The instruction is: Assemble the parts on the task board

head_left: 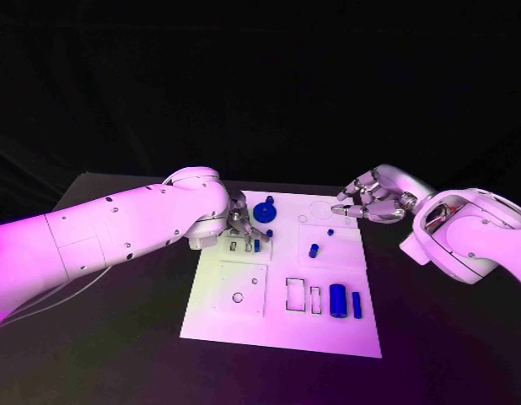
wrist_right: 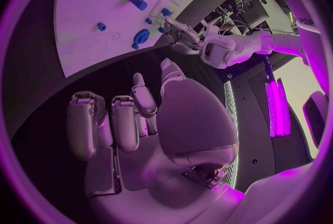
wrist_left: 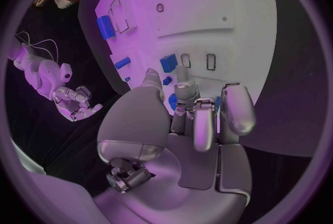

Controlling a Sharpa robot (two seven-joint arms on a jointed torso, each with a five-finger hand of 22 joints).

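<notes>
Head view is showing the white board (head_left: pixel 287 295) lying flat in the middle of the black table (head_left: pixel 115 337), with small blue parts scattered over it: a round disc (head_left: pixel 265 212) near the far edge, a short peg (head_left: pixel 313 250) in the middle, and two cylinders (head_left: pixel 337 300) lying side by side near the right of the near edge. The left hand (head_left: pixel 239 226) is hanging over the far left part of the board, fingers curled down just beside the disc and a small blue block (wrist_left: pixel 168 62), probably reaching to grasp the block. Whether it is actually pinching a piece I cannot tell; blue is showing between the fingers (wrist_left: pixel 196 118) in the left wrist view, but the grip itself is hidden. The right hand (head_left: pixel 373 202) is hovering off the board's far right corner, fingers loosely curled and holding nothing, seemingly waiting clear of the work.
</notes>
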